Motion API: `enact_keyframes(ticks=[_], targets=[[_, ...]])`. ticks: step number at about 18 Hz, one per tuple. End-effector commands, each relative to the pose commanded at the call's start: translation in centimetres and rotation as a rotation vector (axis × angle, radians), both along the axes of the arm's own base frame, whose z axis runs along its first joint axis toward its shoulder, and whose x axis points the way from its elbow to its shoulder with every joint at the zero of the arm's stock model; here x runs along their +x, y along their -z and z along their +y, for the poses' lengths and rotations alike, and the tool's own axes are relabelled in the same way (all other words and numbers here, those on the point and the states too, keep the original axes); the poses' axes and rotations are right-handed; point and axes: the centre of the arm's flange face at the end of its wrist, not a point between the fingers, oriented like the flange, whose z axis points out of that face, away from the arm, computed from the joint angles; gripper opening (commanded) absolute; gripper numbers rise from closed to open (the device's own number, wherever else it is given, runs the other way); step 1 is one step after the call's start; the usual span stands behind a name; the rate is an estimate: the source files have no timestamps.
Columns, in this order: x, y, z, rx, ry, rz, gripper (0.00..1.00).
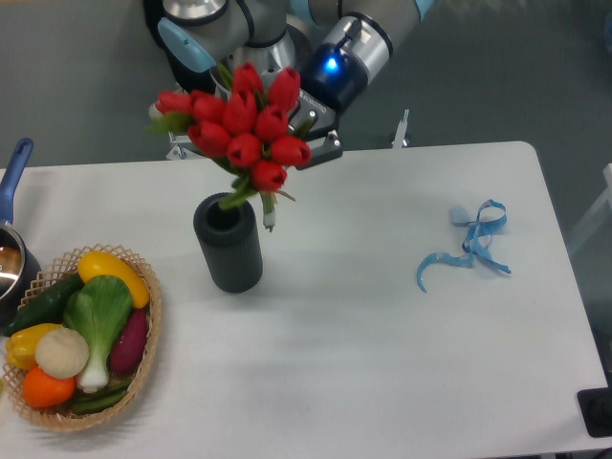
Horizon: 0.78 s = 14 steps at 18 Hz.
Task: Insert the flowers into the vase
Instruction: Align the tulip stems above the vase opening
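Red tulip heads, about nine, bunched tight with green leaves: the flowers (241,124) hang in the air above the table's rear left part, blooms turned toward the camera; one leaf tip reaches down to about the mouth of the vase (229,242), a pale stem end points down just right of that mouth; cannot tell whether anything sits inside the opening or merely overlaps it in this view; vase is dark grey-black, ribbed, upright on the white table (382,344), round mouth open and dark

Gripper (304,129) comes in from the upper right behind the blooms, a blue light glowing on its wrist; black fingers (328,146) show at the right edge of the bunch, closed round the stems and carrying the bunch clear of the table; the grip point itself is hidden by the flower heads

Further out: curly light-blue ribbon (469,245) lies flat on the table well to the right, apart from everything; woven basket (143,368) at the left front holds mixed vegetables, yellow, green, orange, purple, white; blue-handled pot (11,251) at the far left edge, partly cut off; robot base column (258,91) stands behind the table
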Motion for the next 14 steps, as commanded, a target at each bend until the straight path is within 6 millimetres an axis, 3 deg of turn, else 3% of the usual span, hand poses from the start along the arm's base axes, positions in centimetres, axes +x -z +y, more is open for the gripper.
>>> enact_keyframes(ticks=[4,9,14], targets=[[1.6,0.6,-0.1,0.058,0.039,-0.037,0.03],[4.1,3.3,-0.9,0.066,0.056,-0.009,0.04],[4.5,4.6,-0.9,0.063,0.062,0.007,0.04]])
